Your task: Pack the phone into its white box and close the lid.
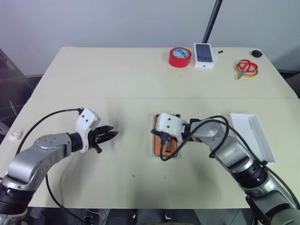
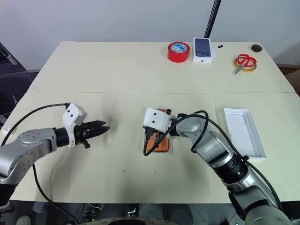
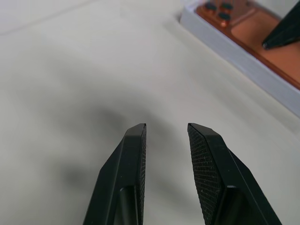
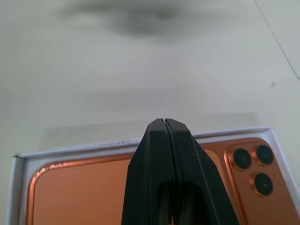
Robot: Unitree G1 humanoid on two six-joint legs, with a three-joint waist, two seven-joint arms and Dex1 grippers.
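The phone (image 4: 117, 187) lies back up inside the white box (image 3: 243, 61) in the middle of the desk (image 1: 140, 75). The right hand (image 4: 166, 124), its fingers pressed together and holding nothing, is over the phone, probably to push it flat into the box. The left hand (image 1: 108, 135) hovers well apart to the left, its fingers narrowly apart and empty. The lid (image 1: 253, 133) lies open side up on the right, so closing is not yet done.
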